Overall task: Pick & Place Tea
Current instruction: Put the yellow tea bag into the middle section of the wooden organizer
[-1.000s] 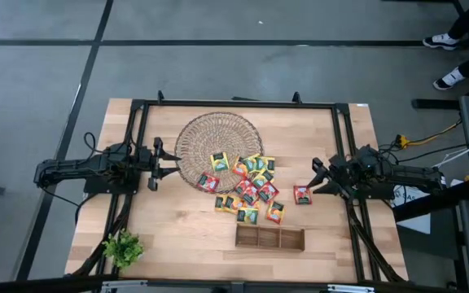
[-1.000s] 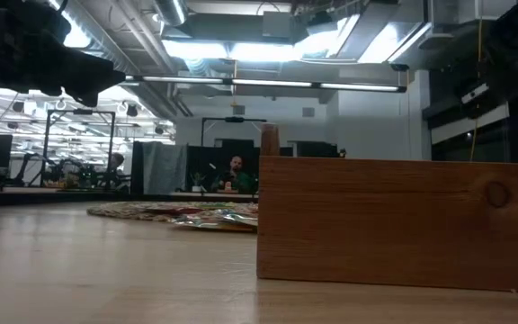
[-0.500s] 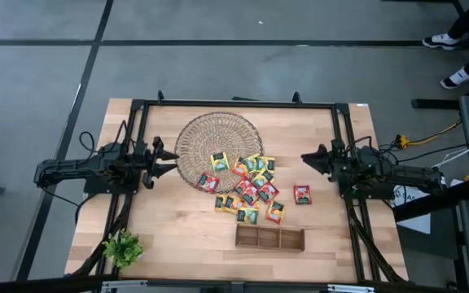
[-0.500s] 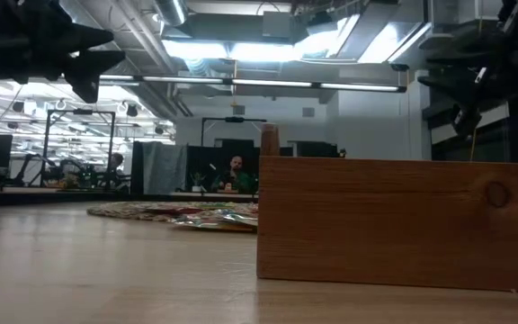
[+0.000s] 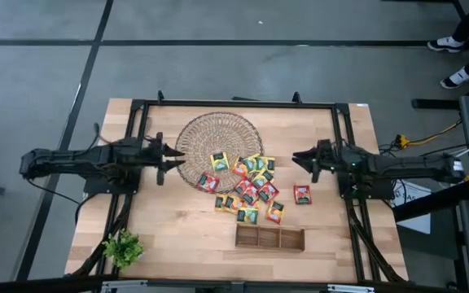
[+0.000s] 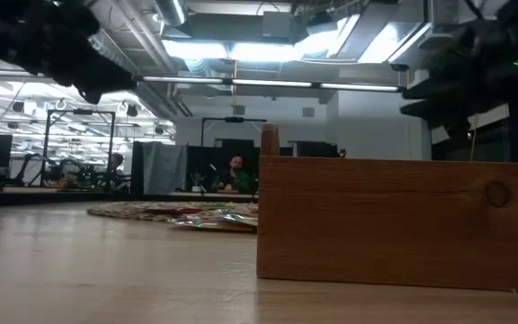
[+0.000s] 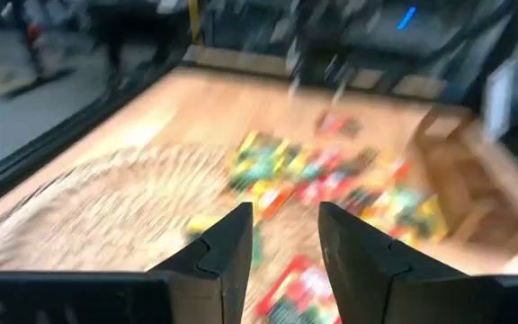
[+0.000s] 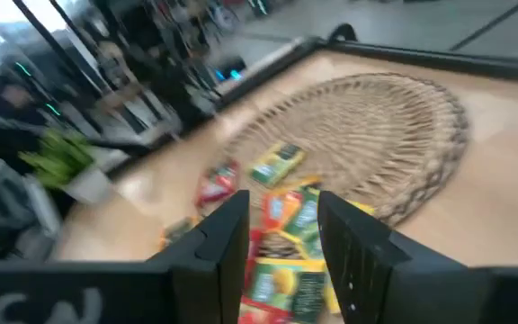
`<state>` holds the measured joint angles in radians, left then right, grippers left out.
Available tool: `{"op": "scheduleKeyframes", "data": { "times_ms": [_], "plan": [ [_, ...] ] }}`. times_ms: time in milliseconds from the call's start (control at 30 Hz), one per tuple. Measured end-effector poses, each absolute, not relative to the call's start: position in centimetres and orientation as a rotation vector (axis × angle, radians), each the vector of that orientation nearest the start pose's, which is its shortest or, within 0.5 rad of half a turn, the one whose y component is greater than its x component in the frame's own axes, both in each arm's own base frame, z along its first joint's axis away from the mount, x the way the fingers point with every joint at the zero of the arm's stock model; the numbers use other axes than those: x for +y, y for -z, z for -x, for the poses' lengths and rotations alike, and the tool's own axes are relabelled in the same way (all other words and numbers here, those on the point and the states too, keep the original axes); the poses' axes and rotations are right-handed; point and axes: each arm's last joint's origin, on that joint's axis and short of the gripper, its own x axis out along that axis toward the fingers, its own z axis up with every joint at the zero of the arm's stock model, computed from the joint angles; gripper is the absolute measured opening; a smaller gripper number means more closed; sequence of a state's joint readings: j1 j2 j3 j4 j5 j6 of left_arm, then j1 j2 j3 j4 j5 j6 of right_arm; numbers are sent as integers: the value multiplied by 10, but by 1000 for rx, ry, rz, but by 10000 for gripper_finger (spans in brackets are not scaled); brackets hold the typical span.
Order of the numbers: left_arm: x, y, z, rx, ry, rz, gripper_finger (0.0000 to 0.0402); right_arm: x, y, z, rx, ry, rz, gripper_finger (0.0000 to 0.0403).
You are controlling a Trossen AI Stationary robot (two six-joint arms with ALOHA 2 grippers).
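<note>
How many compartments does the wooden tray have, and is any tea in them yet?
3, side by side in the wooden tray near the table's front edge. In the high view all three look empty; the tea sachets lie between it and the wicker dish, some overlapping the dish's rim.

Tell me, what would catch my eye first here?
Probably the bright heap of tea sachets in mid-table, spilling off the round wicker dish; one red sachet lies apart. Two dark arms point inward, the left gripper at the dish's edge, the right gripper opposite, both open.
</note>
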<state>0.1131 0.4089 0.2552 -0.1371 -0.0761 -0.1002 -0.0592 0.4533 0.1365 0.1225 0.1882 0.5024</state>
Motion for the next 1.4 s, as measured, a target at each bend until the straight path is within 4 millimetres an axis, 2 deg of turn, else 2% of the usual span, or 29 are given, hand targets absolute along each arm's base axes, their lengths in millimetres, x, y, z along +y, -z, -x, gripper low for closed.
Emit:
{"op": "scheduleKeyframes", "data": {
  "times_ms": [200,367,800,933,1133,1400],
  "plan": [
    [20,-201,-149,465,-237,28,108,-15,-190,-165,332,315,-326,134],
    [25,-195,-169,526,-311,51,102,-17,-190,-198,475,330,-288,134],
    [32,-168,-225,639,-370,64,61,-22,-201,-283,564,319,-238,134],
    [33,-159,-237,704,-335,17,42,-24,-200,-300,582,314,-208,134],
    [33,-150,-253,760,-255,-19,5,-31,-200,-313,582,342,-239,134],
    [35,-139,-268,821,-217,-101,2,-45,-203,-333,573,324,-282,134]
  ]
}}
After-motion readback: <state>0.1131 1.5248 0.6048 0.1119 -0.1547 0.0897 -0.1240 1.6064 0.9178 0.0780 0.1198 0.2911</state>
